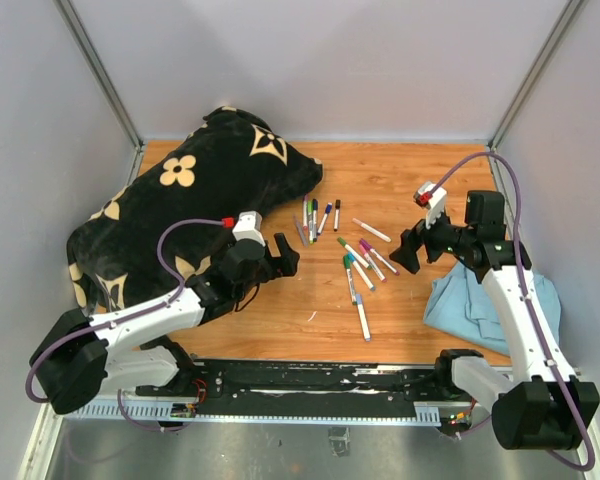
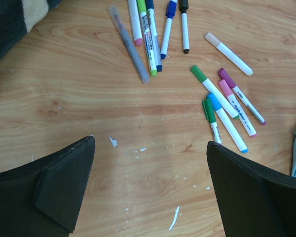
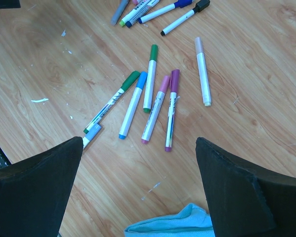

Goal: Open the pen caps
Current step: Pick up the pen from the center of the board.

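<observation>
Capped markers lie on the wooden table in two loose groups: one at the back (image 1: 318,215), one in the middle (image 1: 358,268). A pale pink-capped marker (image 1: 371,230) lies apart. The left wrist view shows the green cap (image 2: 198,72), purple cap (image 2: 226,76), pink cap (image 2: 225,87) and blue cap (image 2: 214,101) of the middle group. The right wrist view shows those caps too: green cap (image 3: 130,79), blue cap (image 3: 141,79), purple cap (image 3: 175,79). My left gripper (image 1: 277,255) (image 2: 150,143) hangs open over bare wood, left of the markers. My right gripper (image 1: 410,250) (image 3: 139,140) is open to their right, holding nothing.
A black cloth bag with beige flower prints (image 1: 190,200) fills the back left. A light blue cloth (image 1: 490,300) (image 3: 172,224) lies at the right under the right arm. White flecks (image 2: 175,217) dot the wood. Grey walls enclose the table; a black rail (image 1: 310,385) runs along the front.
</observation>
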Robot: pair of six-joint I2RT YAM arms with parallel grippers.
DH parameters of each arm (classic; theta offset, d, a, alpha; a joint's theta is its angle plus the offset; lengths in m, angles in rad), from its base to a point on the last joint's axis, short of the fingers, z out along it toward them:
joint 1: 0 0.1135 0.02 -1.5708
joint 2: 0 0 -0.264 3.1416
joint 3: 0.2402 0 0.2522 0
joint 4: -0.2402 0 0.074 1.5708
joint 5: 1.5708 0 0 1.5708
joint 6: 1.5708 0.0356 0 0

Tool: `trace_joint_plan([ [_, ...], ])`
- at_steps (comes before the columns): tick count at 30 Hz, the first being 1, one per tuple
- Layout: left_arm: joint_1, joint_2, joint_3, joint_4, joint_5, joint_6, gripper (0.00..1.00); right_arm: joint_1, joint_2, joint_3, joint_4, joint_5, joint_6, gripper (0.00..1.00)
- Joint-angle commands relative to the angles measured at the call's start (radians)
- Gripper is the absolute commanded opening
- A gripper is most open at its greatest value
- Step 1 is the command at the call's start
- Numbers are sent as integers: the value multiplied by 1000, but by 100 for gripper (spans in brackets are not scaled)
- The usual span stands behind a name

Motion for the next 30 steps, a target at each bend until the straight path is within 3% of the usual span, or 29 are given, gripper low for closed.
trace_joint_plan([
  [1, -7, 29, 67, -81, -60, -1, 99, 47, 31, 77, -20, -28, 27, 98],
  [6, -7, 16, 26, -26, -35, -8, 99, 71, 74, 137, -52, 3, 31, 98],
  [11, -5, 65, 68, -21, -30, -7, 99, 71, 80, 93, -33, 37, 13, 98],
  [19, -5, 208, 156, -10, -29, -8, 99, 71, 77, 56, -36, 104, -13, 98],
  [30, -5, 475, 377, -131, -66, 19, 99, 72, 121, 61, -40, 175, -14, 98],
])
